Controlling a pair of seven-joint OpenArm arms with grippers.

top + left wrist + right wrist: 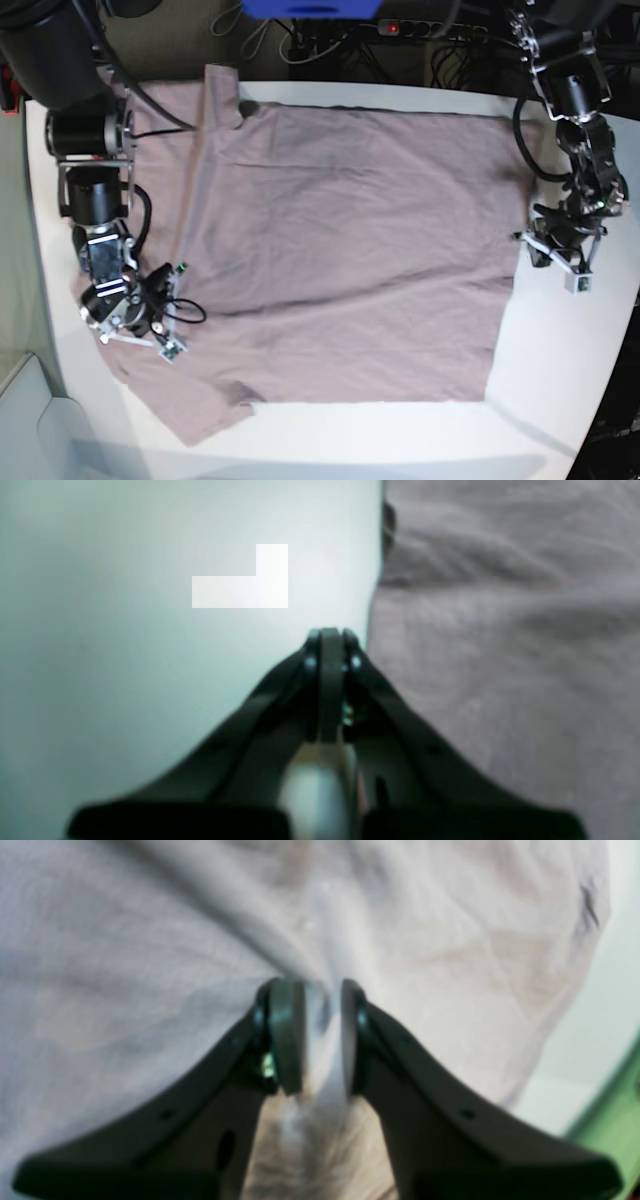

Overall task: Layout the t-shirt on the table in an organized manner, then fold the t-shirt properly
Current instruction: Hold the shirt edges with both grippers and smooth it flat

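Observation:
The mauve-pink t-shirt (340, 250) lies spread and wrinkled on the white table (560, 380), its collar toward the left of the base view. My right gripper (165, 338) rests on the shirt's lower-left part near a sleeve. In the right wrist view the pads of the right gripper (322, 1005) stand apart over the t-shirt, with nothing pinched between them. My left gripper (552, 255) sits just off the shirt's right-hand edge. Seen from the left wrist, the left gripper (328, 636) is shut with nothing in it, over bare table (125, 655) beside the t-shirt (500, 630).
Cables and a power strip with a red light (392, 27) run behind the table's far edge, next to a blue object (310, 8). A green surface (620, 1110) shows past the table edge in the right wrist view. Bare table lies right of and in front of the shirt.

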